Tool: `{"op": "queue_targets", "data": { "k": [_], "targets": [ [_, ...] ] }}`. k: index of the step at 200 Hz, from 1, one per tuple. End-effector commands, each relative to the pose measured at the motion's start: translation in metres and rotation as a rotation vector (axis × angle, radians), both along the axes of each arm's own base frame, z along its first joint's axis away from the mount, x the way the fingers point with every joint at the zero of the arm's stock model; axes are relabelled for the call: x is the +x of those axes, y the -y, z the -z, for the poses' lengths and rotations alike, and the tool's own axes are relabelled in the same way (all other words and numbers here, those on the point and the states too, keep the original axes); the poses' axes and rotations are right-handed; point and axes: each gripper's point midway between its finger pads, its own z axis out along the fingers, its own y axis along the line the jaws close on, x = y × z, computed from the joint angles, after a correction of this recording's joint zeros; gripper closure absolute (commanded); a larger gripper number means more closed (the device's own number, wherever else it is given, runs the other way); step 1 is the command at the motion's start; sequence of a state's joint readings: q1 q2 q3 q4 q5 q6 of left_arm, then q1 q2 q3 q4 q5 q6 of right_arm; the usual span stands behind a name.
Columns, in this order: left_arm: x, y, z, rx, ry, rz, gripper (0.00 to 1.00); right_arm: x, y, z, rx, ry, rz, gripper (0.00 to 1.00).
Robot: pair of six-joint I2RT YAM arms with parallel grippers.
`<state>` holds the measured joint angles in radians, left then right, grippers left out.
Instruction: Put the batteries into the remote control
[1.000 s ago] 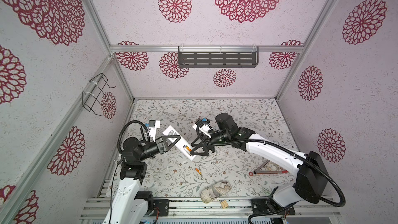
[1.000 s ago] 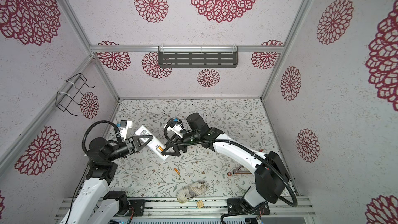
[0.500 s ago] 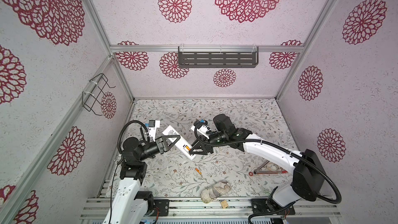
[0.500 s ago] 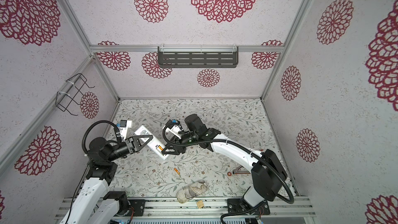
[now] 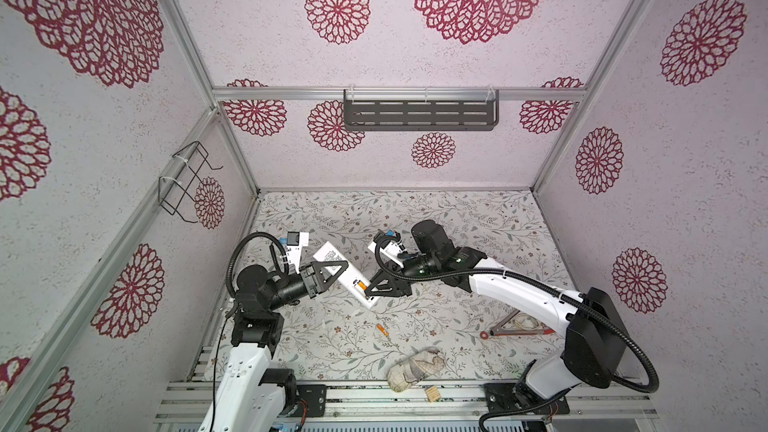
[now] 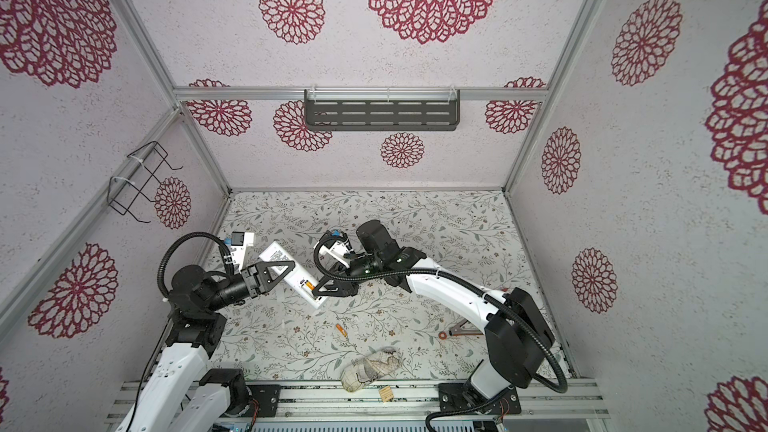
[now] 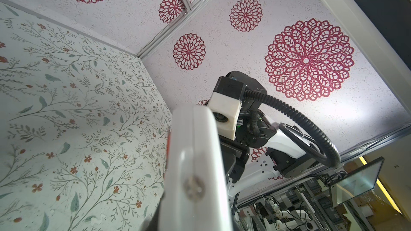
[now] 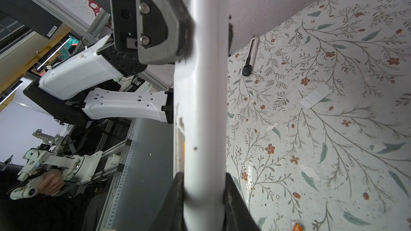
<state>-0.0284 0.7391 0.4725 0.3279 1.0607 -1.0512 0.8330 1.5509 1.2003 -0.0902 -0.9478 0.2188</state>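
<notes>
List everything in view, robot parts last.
remote control: 1, white, held above the table by both grippers
batteries: 2, orange, one in the remote's open bay, one loose on the table
ring-ended tool: 1, red-brown, table right
cloth bundle: 1, beige patterned, table front
block: 1, tan, front rail
flat strip: 1, white, on table
knife-like tool: 1, pale with black end, table edge
shelf: 1, dark grey, back wall
wire rack: 1, black, left wall
left gripper: 1, black, shut on remote's middle
right gripper: 1, black, shut on remote's lower end
</notes>
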Motion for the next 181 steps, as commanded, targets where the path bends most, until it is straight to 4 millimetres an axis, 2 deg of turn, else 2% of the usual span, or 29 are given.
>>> {"op": "queue_targets", "data": {
  "k": [1, 99, 130, 152, 181],
  "targets": [
    [-0.007, 0.003, -0.013, -0.016, 0.024, 0.025, 1.00, 0.012, -0.002, -0.004, 0.011, 0.052, 0.037, 0.82],
    [-0.011, 0.005, -0.013, -0.016, 0.027, 0.033, 1.00, 0.024, -0.015, -0.015, 0.040, 0.075, 0.040, 0.80],
    [-0.009, 0.004, -0.011, -0.003, 0.023, 0.015, 1.00, 0.025, -0.016, -0.022, 0.053, 0.092, 0.033, 0.73],
    [-0.005, 0.000, -0.005, 0.041, 0.010, -0.027, 1.00, 0.020, -0.011, -0.025, 0.063, 0.110, 0.028, 0.60],
    [0.007, -0.010, 0.010, 0.120, -0.034, -0.118, 1.00, 0.011, 0.003, -0.032, 0.081, 0.150, 0.047, 0.29]
  ]
}}
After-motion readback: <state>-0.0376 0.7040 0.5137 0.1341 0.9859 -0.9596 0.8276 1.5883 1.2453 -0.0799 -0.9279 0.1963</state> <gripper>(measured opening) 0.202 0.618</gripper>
